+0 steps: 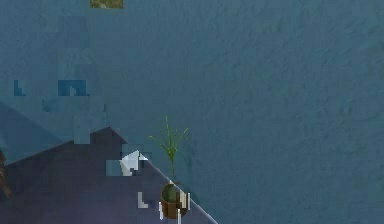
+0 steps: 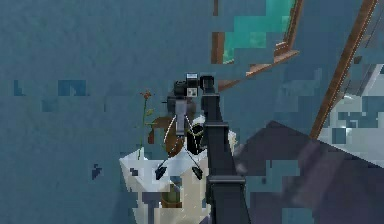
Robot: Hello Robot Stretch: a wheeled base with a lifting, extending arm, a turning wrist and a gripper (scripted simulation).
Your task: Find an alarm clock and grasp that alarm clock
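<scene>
Potted plant (image 1: 172,192) lower centre on dark tabletop (image 1: 60,180), wood-framed panel (image 2: 262,35) upper right, arm (image 2: 222,165) rising from bottom edge, gripper (image 2: 180,130) mid-frame against white clutter (image 2: 145,175), cannot tell whether it holds anything

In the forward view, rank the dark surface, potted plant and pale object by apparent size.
Largest: dark surface.
Then: potted plant, leaves included.
Smallest: pale object, though it seems to sit farther back.
</scene>
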